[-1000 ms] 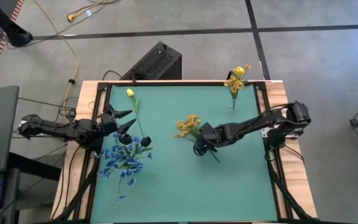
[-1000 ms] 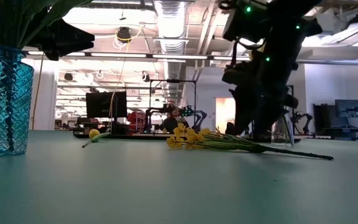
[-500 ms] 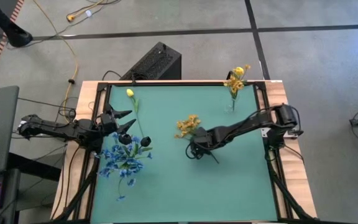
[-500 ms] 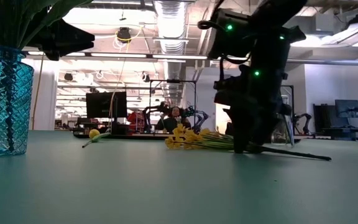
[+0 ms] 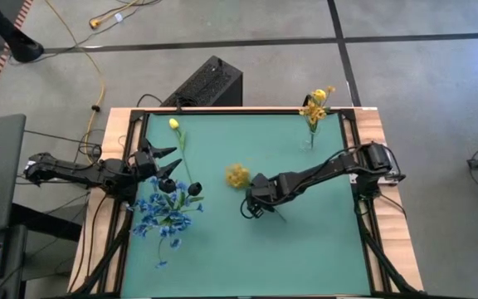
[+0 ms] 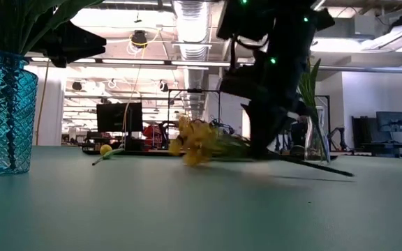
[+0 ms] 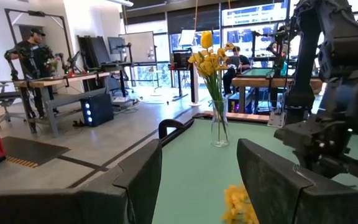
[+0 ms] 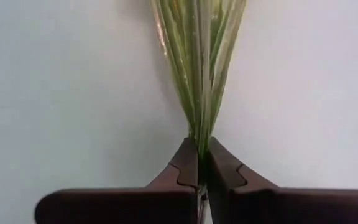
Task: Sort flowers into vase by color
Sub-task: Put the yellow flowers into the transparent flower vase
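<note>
A yellow flower has its blossoms (image 5: 237, 174) near the table's middle and my right gripper (image 5: 251, 206) shut on its green stem (image 8: 199, 93). In the low view the blossoms (image 6: 194, 141) show left of the dark gripper (image 6: 262, 143). A clear vase (image 5: 310, 137) with yellow flowers stands at the far right. Blue flowers (image 5: 164, 212) stand in a blue glass vase (image 6: 5, 115) at the near left. A yellow-bud flower (image 5: 174, 124) lies flat on the table at the far left. My left gripper (image 5: 163, 163) hovers open just beyond the blue flowers. My right gripper pinches the yellow flower's stem bundle (image 8: 199, 142) between its two fingers, about midway between blossoms and tail. The fingers come from above, slanting down. The blossom end (image 6: 194, 141) is tipped up, while the stem's tail (image 6: 330, 168) trails down to the table.
A black box (image 5: 208, 83) sits beyond the table's far edge. Black rails (image 5: 363, 216) frame the green mat. Open mat lies across the near middle and near right. A person (image 7: 33, 59) stands in the room beyond the table.
My right gripper has moved toward the table's left and near edges, come down onto the yellow flower's stem and shut on it. The flower has shifted left with it and its blossom end has risen, the tail staying low.
</note>
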Controlling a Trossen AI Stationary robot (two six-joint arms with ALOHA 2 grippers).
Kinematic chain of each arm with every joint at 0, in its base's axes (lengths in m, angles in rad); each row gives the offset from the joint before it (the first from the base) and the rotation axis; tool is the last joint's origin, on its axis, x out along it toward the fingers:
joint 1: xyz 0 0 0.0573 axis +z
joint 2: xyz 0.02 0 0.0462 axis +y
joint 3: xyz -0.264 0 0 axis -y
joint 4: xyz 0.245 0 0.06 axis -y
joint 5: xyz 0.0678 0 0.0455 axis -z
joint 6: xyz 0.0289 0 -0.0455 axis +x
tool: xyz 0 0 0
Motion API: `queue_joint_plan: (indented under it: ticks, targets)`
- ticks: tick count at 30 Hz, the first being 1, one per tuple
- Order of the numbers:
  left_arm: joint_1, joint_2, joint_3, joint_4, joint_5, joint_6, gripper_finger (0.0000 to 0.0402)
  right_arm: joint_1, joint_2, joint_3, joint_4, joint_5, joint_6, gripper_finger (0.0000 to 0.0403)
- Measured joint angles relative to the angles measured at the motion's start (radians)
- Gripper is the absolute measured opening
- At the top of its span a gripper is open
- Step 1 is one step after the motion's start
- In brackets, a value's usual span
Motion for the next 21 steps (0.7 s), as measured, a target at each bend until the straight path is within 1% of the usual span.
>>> queue_joint_plan:
  ticks: [4, 7, 11, 16, 18, 21]
  targets:
    - [0.000, 0.000, 0.000, 0.000, 0.000, 0.000, 0.0199, 0.036, -0.029, 0.017, 0.011, 0.108, -0.002, 0.0033]
    - [0.000, 0.000, 0.000, -0.002, 0.000, 0.000, 0.0199, 0.070, -0.090, 0.010, 0.021, 0.208, 0.000, 0.0039]
    - [0.000, 0.000, 0.000, -0.002, 0.000, 0.000, 0.0199, 0.126, -0.191, -0.016, 0.042, 0.391, 0.011, 0.0038]
    - [0.000, 0.000, 0.000, -0.001, 0.000, 0.000, 0.0199, 0.194, -0.312, -0.022, 0.048, 0.588, 0.013, 0.0038]
    - [0.000, 0.000, 0.000, -0.001, 0.000, 0.000, 0.0199, 0.230, -0.361, -0.022, 0.046, 0.686, -0.006, 0.0038]
    - [0.000, 0.000, 0.000, -0.001, 0.000, 0.000, 0.0199, 0.293, -0.438, -0.022, 0.002, 0.862, -0.007, 0.0038]
